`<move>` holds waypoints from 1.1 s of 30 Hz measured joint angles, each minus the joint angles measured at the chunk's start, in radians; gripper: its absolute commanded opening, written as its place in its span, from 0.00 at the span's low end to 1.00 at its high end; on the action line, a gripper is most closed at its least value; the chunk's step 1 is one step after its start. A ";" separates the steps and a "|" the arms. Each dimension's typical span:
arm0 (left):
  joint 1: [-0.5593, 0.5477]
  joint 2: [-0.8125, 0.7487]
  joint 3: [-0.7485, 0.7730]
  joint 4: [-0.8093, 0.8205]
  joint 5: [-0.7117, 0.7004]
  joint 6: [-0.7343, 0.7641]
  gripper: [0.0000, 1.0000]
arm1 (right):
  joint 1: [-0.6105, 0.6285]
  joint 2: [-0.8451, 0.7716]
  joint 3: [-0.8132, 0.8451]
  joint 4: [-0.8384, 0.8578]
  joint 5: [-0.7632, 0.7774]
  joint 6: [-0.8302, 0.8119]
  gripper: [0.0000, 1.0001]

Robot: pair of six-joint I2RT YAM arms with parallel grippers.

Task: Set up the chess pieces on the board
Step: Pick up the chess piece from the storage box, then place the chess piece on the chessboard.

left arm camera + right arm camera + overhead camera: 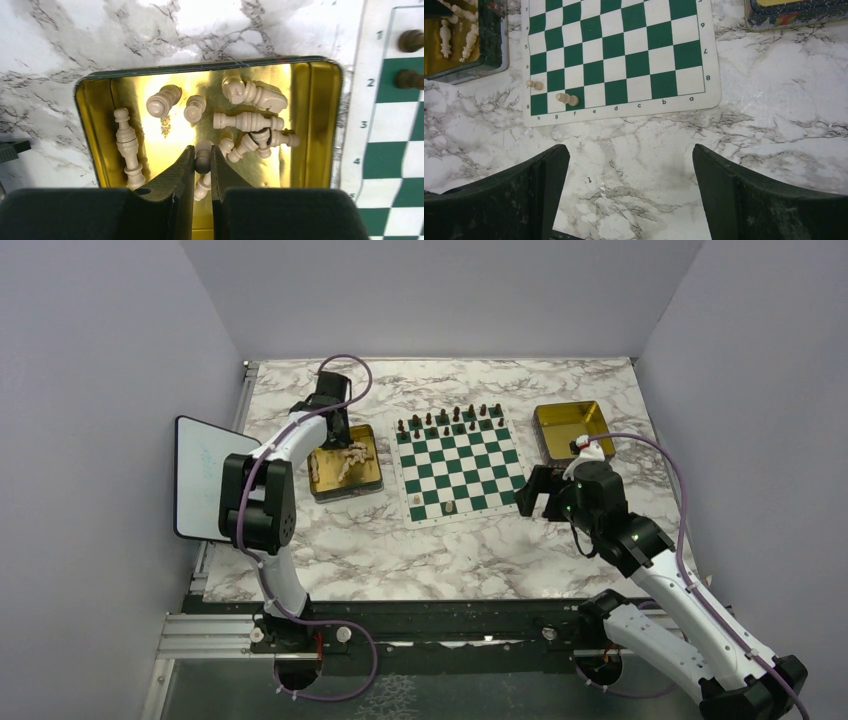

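Note:
Several cream chess pieces lie loose in the gold tray left of the board. My left gripper reaches down into that tray and is shut on one small cream piece, whose round head is pinched between the jaws. Two cream pieces stand on the board's two nearest rows at its left end. Dark pieces fill the board's far rows. My right gripper hangs open over bare marble off the board's near right corner, holding nothing.
A second gold tray sits right of the board. A white tablet leans at the table's left edge, beside my left arm. Grey walls close in on three sides.

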State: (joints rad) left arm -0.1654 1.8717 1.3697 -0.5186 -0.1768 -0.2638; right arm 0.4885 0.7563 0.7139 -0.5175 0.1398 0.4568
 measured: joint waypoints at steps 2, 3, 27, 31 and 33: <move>0.000 -0.024 0.006 -0.007 0.008 0.000 0.12 | 0.000 0.000 0.000 0.000 -0.001 0.004 0.99; 0.000 -0.040 0.010 -0.011 0.014 0.000 0.12 | 0.000 -0.001 0.000 0.000 -0.001 0.006 0.99; -0.336 -0.185 0.014 -0.081 0.134 -0.025 0.11 | 0.000 -0.009 0.000 -0.005 -0.007 0.026 0.98; -0.417 -0.176 0.019 -0.089 0.131 -0.047 0.11 | 0.000 -0.009 0.000 -0.006 -0.007 0.026 0.98; -0.456 -0.154 0.032 -0.090 0.129 -0.058 0.11 | 0.000 -0.010 0.000 -0.006 -0.007 0.026 0.98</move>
State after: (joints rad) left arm -0.6216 1.7172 1.4021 -0.6086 -0.0483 -0.3222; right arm 0.4885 0.7467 0.7139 -0.5232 0.1326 0.4824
